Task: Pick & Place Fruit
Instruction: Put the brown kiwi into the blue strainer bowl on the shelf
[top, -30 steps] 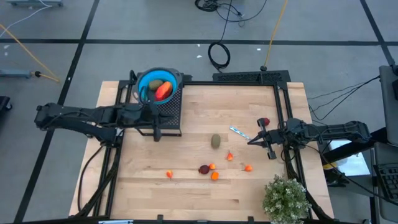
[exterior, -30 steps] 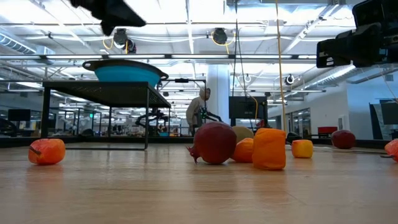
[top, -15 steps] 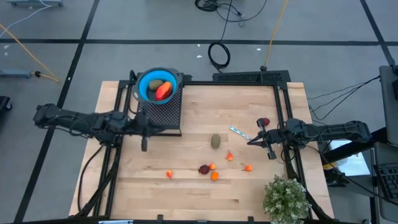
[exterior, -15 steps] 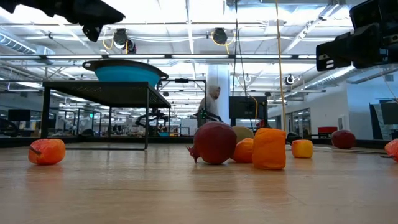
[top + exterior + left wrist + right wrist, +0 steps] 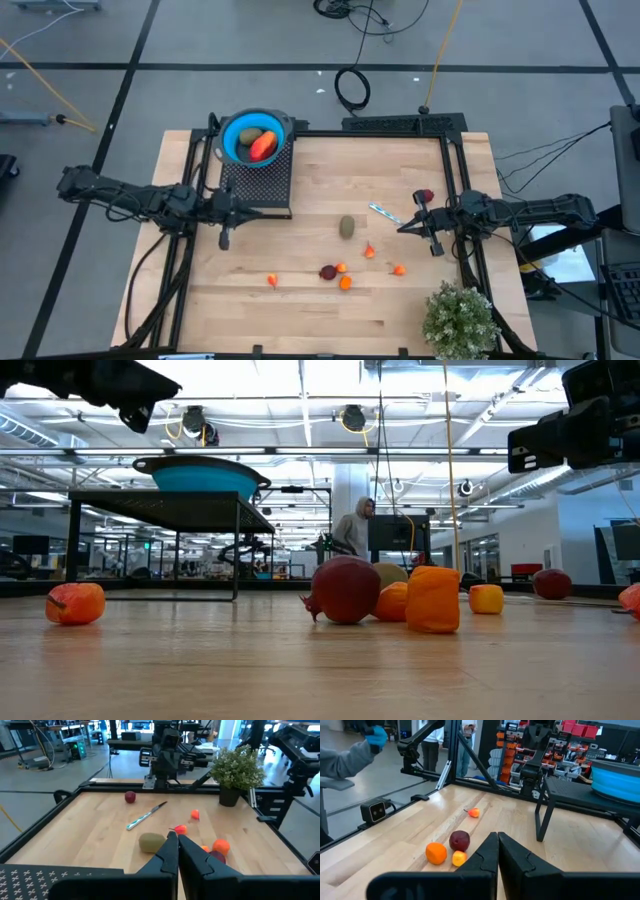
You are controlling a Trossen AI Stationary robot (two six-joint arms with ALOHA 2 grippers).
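A blue bowl (image 5: 240,128) stands on a black mesh stand (image 5: 262,178) at the far left and holds a red-orange fruit (image 5: 263,146) and a greenish one (image 5: 250,136). A brownish-green oval fruit (image 5: 347,227) lies mid-table. Near the front lie a dark red fruit (image 5: 327,271) and several tiny orange ones (image 5: 345,283). Another dark red fruit (image 5: 426,196) lies at the right. My left gripper (image 5: 262,212) is shut and empty, level, by the stand's near edge. My right gripper (image 5: 402,228) is shut and empty, level, at the right.
A silvery-blue utensil (image 5: 384,212) lies just beyond my right gripper's tips. A bushy potted plant (image 5: 460,318) stands at the near right corner. A black frame (image 5: 452,170) edges the table. A person's grey sleeve (image 5: 345,757) shows beyond the table. Bare wood (image 5: 230,300) lies near left.
My left gripper has drawn back from above the stand toward the table's left and near edges and sunk a little, and it has stayed shut. My right arm has kept still. No fruit has moved.
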